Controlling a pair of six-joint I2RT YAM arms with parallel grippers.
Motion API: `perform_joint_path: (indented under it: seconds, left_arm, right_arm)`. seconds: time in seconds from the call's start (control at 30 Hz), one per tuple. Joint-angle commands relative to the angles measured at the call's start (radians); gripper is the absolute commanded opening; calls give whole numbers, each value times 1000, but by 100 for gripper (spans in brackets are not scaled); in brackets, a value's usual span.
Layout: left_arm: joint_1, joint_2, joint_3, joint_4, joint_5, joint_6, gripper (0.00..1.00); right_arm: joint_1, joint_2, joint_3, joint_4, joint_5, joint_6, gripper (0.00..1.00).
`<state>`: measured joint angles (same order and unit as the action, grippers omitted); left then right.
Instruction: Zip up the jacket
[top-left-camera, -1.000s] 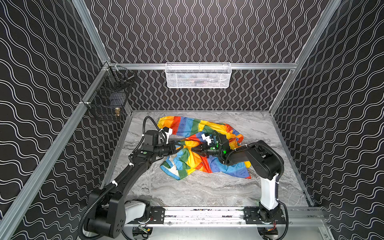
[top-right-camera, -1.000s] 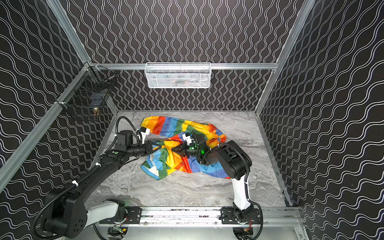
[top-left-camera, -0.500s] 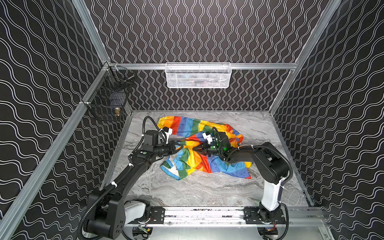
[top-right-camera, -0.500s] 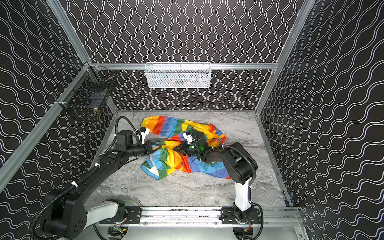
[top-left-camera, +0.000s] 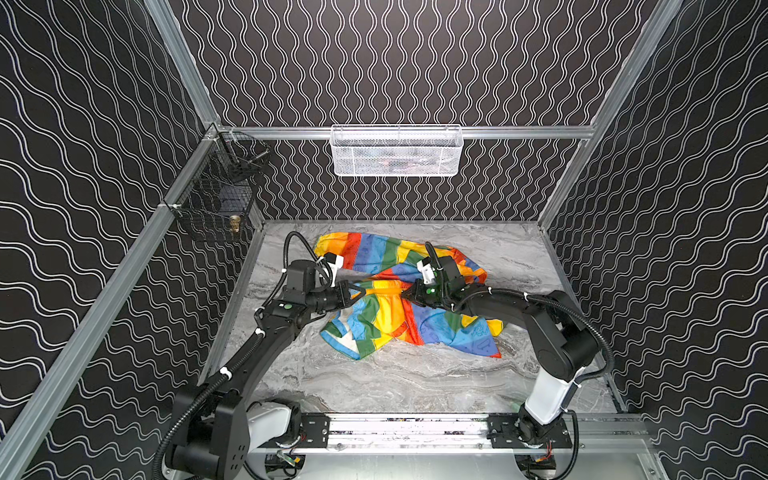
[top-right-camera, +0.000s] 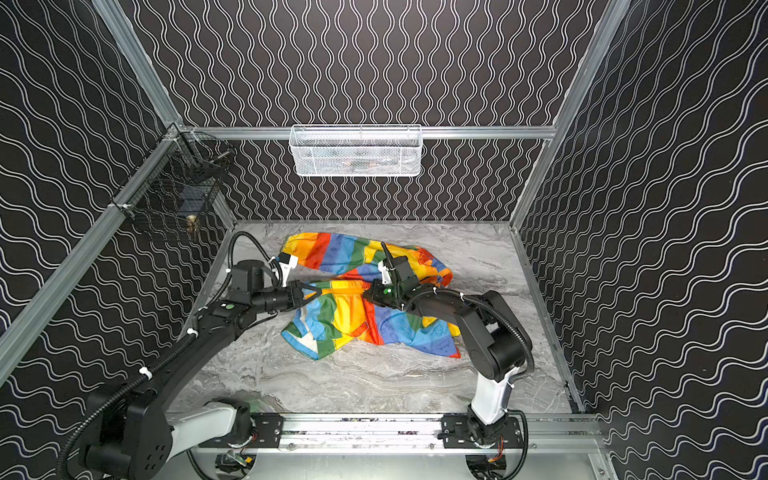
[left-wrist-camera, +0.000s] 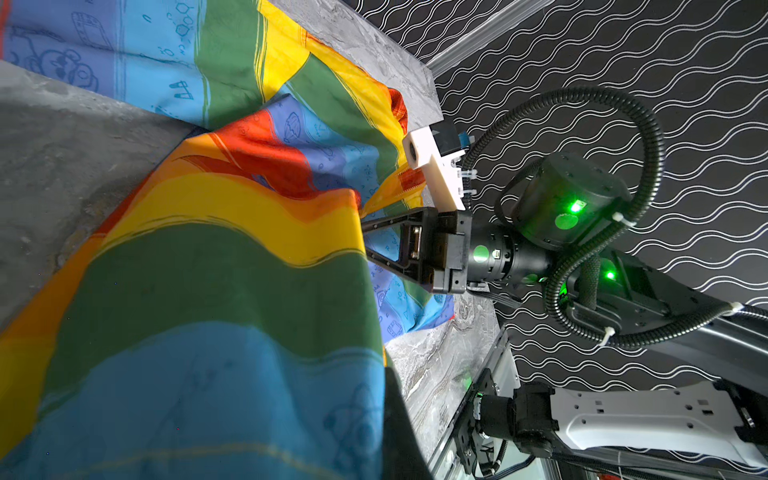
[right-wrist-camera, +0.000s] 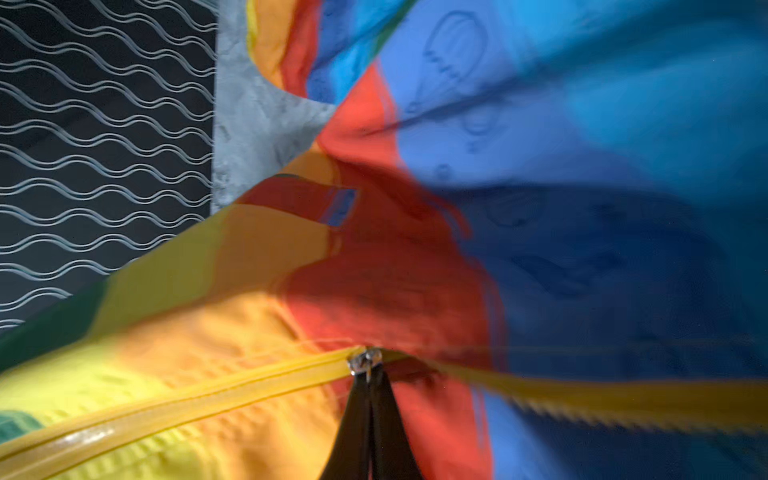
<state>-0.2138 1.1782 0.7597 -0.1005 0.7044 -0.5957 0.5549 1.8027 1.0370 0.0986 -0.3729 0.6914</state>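
Note:
The rainbow-striped jacket (top-left-camera: 386, 316) (top-right-camera: 345, 320) lies crumpled mid-table in both top views, its front raised between the grippers. My left gripper (top-left-camera: 360, 291) (top-right-camera: 317, 291) is shut on the jacket's edge at the left end of the yellow zipper (right-wrist-camera: 166, 409). In the left wrist view only one dark finger (left-wrist-camera: 397, 415) shows beside the fabric (left-wrist-camera: 208, 291). My right gripper (right-wrist-camera: 369, 376) (top-left-camera: 406, 296) is shut on the silver zipper pull (right-wrist-camera: 365, 360). The zipper is closed on one side of the pull; loose teeth (right-wrist-camera: 623, 405) trail off on the other.
A white wire basket (top-left-camera: 397, 150) hangs on the back wall and a black wire cage (top-left-camera: 216, 203) on the left wall. Patterned walls enclose the marble table (top-left-camera: 415, 374). The arms' base rail (top-left-camera: 407, 428) runs along the front edge.
The right arm's elbow has swung to the right while its gripper stays at the zipper pull. The left arm has not moved.

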Motion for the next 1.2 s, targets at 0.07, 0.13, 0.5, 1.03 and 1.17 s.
perform_joint_path:
  seconds: [0.07, 0.13, 0.5, 1.03, 1.17]
  left_arm:
    - [13, -20, 14, -11, -44, 33, 0]
    - [23, -23, 14, -21, -55, 36, 0]
    - [77, -31, -2, -15, -57, 25, 0]
    - [102, -17, -11, -5, -45, 25, 0]
    - [107, -14, -16, -1, -42, 25, 0]
  right_arm:
    - [-46, -29, -5, -98, 91, -62, 0]
    - [-71, -44, -8, -118, 105, -79, 0]
    - [-267, -88, -15, -227, 150, -168, 0]
    - [-442, -74, 6, -284, 216, -219, 0]
    - [-462, -57, 19, -286, 220, -225, 0]
